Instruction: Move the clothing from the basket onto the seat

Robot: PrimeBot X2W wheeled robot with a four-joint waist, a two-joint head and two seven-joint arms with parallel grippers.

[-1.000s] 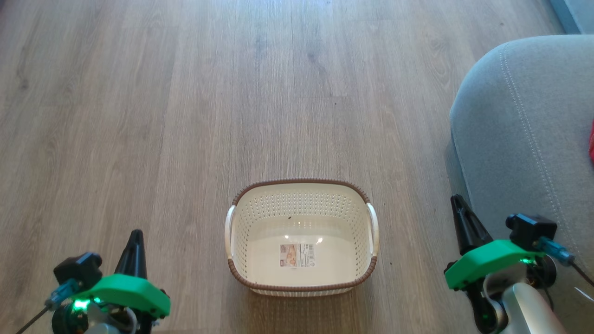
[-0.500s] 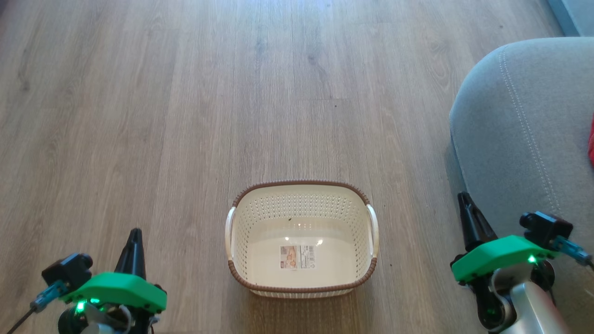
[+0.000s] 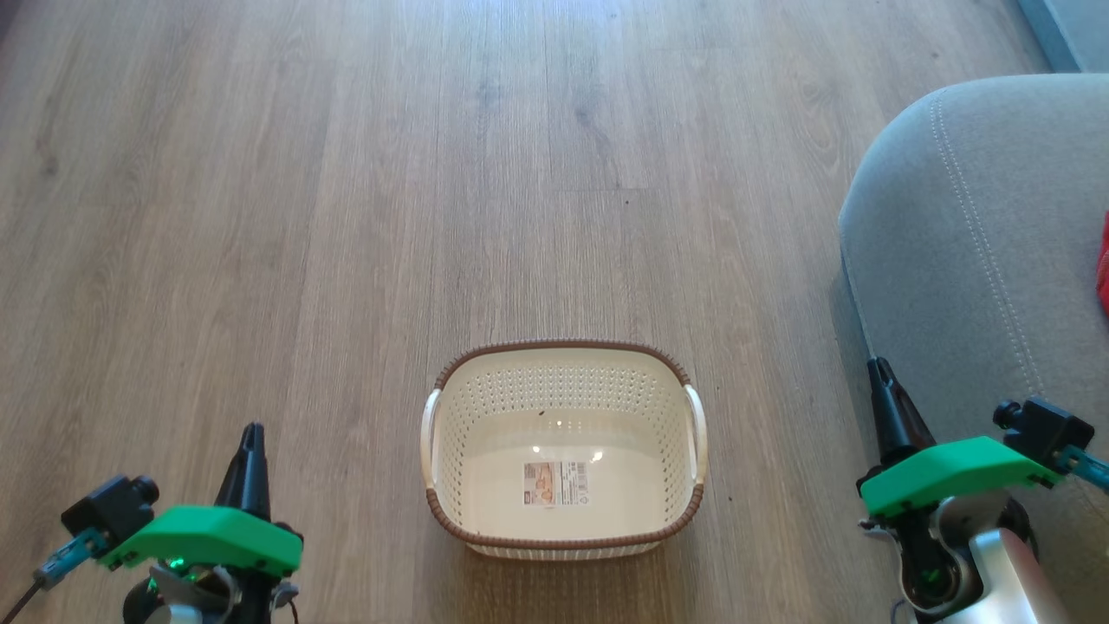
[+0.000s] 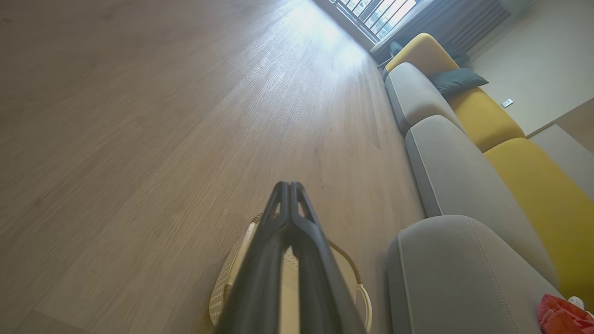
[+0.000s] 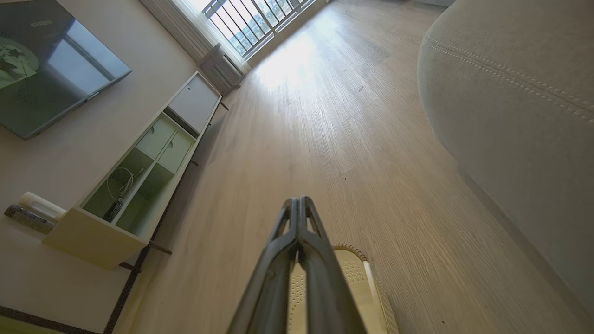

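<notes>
- My left gripper sits at the lower left of the head view. Both fingers are pressed together to a single point, and it grips nothing.
- My right gripper sits at the lower right. Its fingers are likewise fully closed and hold nothing. It is just beside the front edge of the seat.
- The basket stands upright on the floor between the two grippers, apart from both. Its cream bottom is open to view, with the label near the centre.
- The seat lies to the right of the basket, not touching it. Its rounded edge and its line of light stitching face the basket.
- The clothing lies on top of the seat as a red bundle, well apart from the basket. The head view catches a red sliver of it at the right edge.
- Farther off, the left wrist view shows more grey cushions and yellow backrests running toward a bright window.
- Across the floor, the right wrist view shows a low cabinet and a television on the wall.
</notes>
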